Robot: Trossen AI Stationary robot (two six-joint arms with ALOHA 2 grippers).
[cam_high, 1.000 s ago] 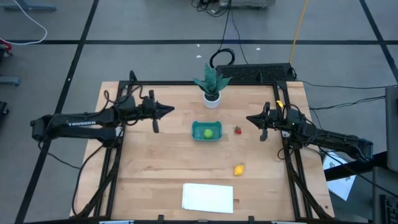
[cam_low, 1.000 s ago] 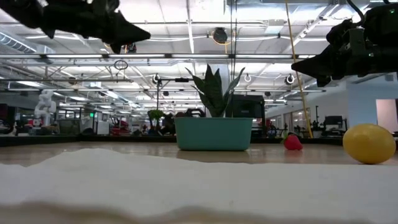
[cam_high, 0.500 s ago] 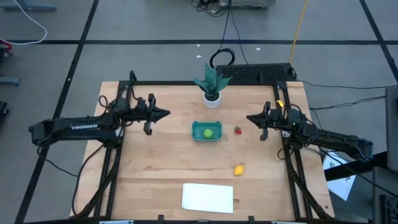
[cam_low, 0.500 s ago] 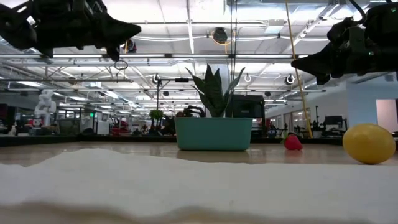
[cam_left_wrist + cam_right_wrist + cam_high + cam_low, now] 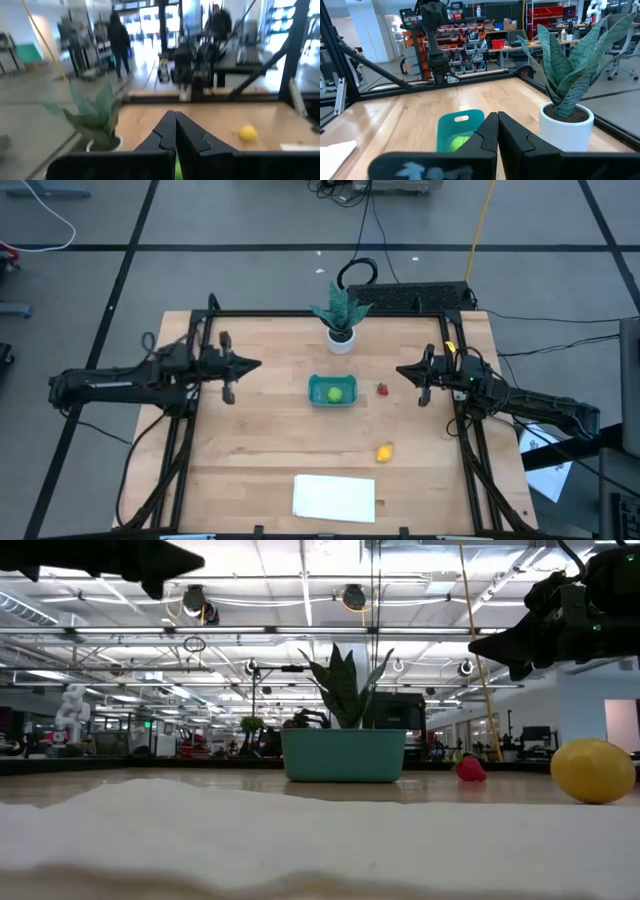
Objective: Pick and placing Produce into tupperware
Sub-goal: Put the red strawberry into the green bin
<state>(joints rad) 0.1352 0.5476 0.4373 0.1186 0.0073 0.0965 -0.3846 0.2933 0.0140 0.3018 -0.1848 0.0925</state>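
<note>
Tupperware holds lime fruit; both tools pressed together, empty

Tupperware [image 5: 332,391], teal, sits near center of the wooden surface [image 5: 250,460] in the high view. Lime-green fruit [image 5: 335,392] lies inside it. Tiny red fruit [image 5: 382,389] is on the surface just beside the container at its 3 o'clock, not touching. Yellow lemon-like fruit [image 5: 384,452] sits apart, at about 5 o'clock from the container. White sheet [image 5: 334,497] lies flat toward 6 o'clock near the front edge. Potted plant [image 5: 341,318] in a white pot stands at 12 o'clock from the container.

Left tool [image 5: 256,364] is at 9 o'clock of the container, well apart, raised above the surface, fingers pressed together, gripping nothing. Right tool [image 5: 402,370] is at 3 o'clock, just past the red fruit, also raised, fingers pressed together, gripping nothing.

Low view: container, red fruit [image 5: 471,769] and lemon [image 5: 593,771] all rest on the surface. Right wrist view shows the lime fruit [image 5: 460,144] in the container past the closed fingers.
</note>
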